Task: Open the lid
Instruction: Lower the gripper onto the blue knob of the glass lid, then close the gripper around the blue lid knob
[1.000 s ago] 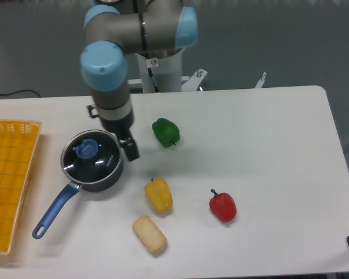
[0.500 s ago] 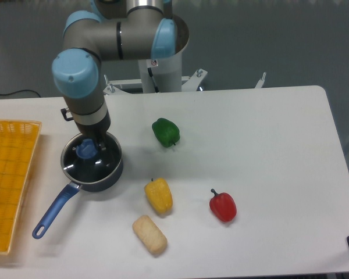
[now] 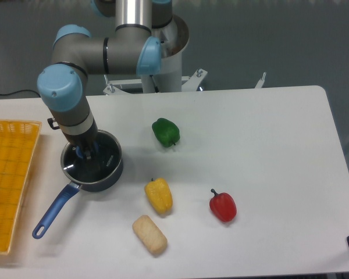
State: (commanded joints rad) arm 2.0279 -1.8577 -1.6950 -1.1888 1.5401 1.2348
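Clear glass with a thin metal rim is seen at the left of the frame: the lid [image 3: 96, 160] is resting on the dark blue saucepan [image 3: 104, 177], whose long handle [image 3: 53, 211] is pointed toward the lower left. The lid is not yet lifted.

Over the last second the arm has been moved from the right side of the pan to a place directly above it. One second ago the gripper [image 3: 86, 153] was held beside the pan's right edge and the blue knob was fully visible; half a second ago it was just above the knob; now the knob is covered by the wrist and fingers. From this it is judged that the approach is finished and the grasp is about to be made or is being made, with the lifting left to do.

Whether the fingers are closed on the knob or spread around it cannot be told, because they are small, dark and partly hidden by the wrist. Contact with the knob cannot be confirmed either.

A green pepper [image 3: 166, 132], a yellow pepper [image 3: 159, 195], a red pepper [image 3: 223, 206] and a piece of bread [image 3: 149, 234] are lying on the white table [image 3: 267, 151]. A yellow basket [image 3: 9, 180] is cut off by the left edge.
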